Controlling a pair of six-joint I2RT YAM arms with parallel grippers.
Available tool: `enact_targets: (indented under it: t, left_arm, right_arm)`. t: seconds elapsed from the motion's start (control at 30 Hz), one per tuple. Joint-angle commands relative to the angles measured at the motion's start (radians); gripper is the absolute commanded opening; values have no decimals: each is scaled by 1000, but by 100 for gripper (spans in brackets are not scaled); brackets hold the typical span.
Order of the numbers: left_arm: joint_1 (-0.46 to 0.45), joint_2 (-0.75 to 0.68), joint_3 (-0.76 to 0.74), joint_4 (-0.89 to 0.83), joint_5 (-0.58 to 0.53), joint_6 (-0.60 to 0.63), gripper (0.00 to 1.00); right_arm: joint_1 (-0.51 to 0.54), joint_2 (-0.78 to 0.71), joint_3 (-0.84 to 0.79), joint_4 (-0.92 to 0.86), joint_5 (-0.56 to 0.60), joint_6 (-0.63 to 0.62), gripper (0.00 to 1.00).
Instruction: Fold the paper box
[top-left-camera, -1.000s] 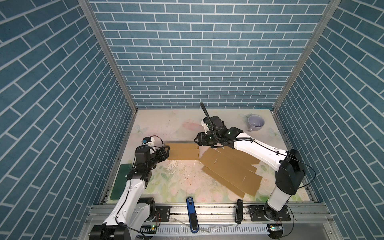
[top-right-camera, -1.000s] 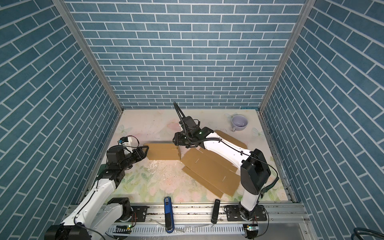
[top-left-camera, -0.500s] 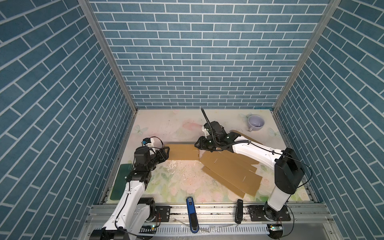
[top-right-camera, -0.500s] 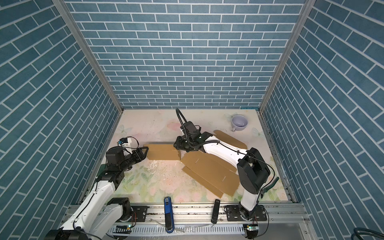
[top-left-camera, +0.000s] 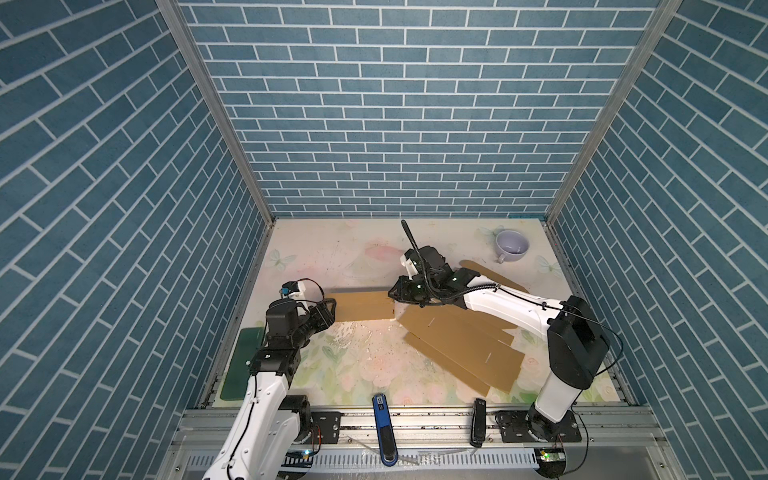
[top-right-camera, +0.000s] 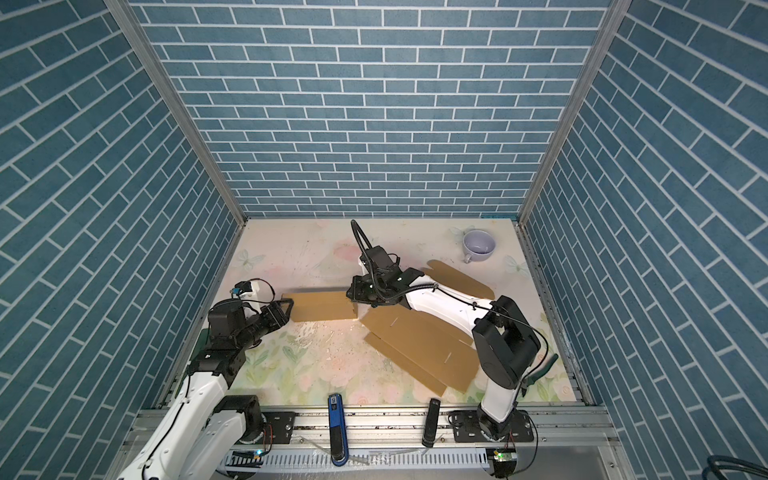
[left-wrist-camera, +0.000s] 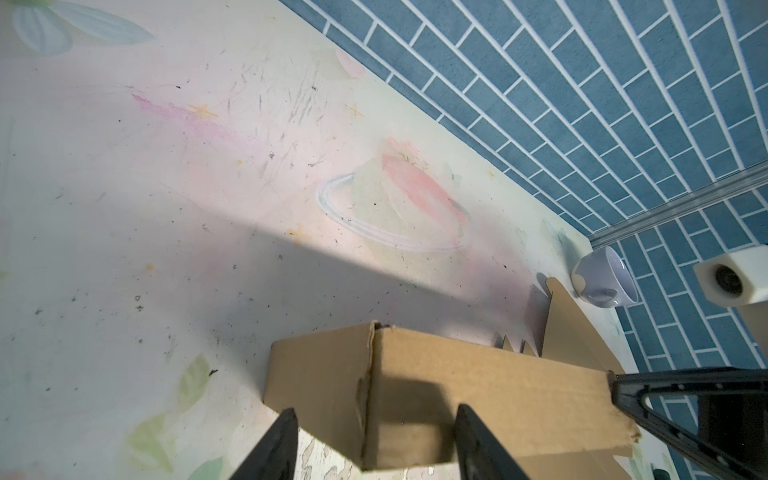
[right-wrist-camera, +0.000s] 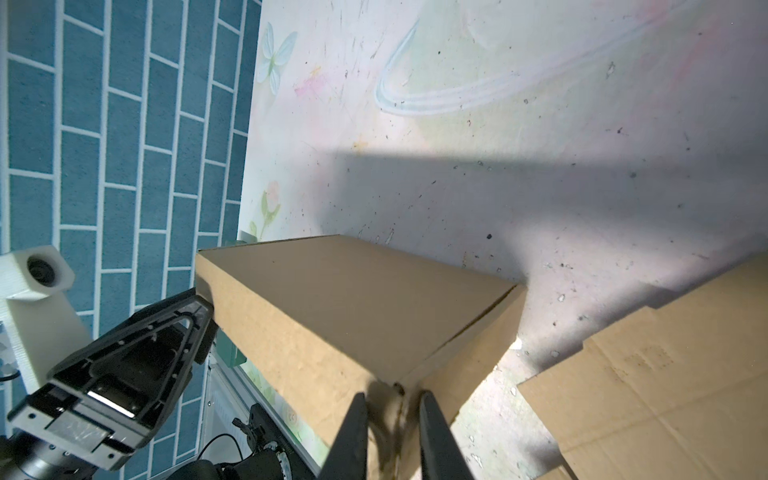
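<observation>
R pincer (right-wrist-camera: 392, 397) nips paper box (top-left-camera: 361, 305) end at 3 o'clock; L pincer (left-wrist-camera: 376, 409) open round 9 o'clock end. I think box's made; flat card (top-left-camera: 457, 340) not yet.

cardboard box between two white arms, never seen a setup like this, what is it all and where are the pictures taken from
Two robot arms stand at the near edge of a table. Two pictures look down from above, nearly alike; the other two come from a camera on each wrist. On the table lie a folded-up box, flat cardboard and a mug. The left hand stands open around one end of the box; the right hand pinches the other end.
</observation>
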Motion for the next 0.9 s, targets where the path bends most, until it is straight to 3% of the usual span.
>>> enact_targets:
  t: [0.0,0.27,0.47,0.67,0.87]
  left_arm:
    - [-3,-33,-30,-132,-18,12,59]
    - [-13,-162,-62,-234,-23,-31,57]
    - [-20,-164,-88,-239,-35,-49,56]
    - [-20,-73,-80,-144,-63,-53,57]
    - [-21,122,70,-140,-23,-25,57]
  right_arm:
    - [30,5,-57,-33,-17,-66,21]
    - [58,-30,-91,-87,20,-178,22]
    - [62,-4,-90,-91,38,-234,22]
    - [34,117,40,-61,51,-270,23]
    - [4,133,149,-120,63,-293,24]
